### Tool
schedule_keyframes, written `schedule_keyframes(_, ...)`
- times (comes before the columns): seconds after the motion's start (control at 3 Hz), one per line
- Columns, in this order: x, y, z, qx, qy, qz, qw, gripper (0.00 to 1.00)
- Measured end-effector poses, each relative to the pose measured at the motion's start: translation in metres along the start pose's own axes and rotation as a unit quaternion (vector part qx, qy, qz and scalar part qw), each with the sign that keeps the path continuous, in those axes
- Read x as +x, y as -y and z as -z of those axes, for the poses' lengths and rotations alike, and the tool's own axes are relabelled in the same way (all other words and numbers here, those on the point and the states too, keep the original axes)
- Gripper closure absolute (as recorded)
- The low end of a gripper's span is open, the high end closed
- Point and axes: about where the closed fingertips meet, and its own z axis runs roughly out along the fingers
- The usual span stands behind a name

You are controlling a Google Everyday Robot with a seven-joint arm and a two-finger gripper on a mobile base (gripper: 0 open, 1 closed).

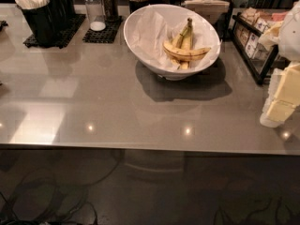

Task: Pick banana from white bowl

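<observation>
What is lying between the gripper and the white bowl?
A black rack of packets and some bare counter, seen in the camera view. The gripper is at the right edge, the bowl mid-counter.

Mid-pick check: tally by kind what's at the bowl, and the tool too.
Loose banana: 1
Joined bananas: 2
White bowl: 1
Tool, at the view's right edge, away from the bowl: 1
Total: 5

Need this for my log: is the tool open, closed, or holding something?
Tool: at the right edge, apart from the white bowl; open or closed cannot be told. The banana lies in the bowl.
</observation>
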Motion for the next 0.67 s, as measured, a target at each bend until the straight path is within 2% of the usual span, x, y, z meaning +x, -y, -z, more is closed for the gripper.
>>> schedule_keyframes(0.33,0.000,0.000,0.000,0.001,0.001,0.000,1.0000,0.00)
schedule_keyframes(0.67,-0.016,0.025,-0.001,0.008,0.046,0.008,0.9989,0.00)
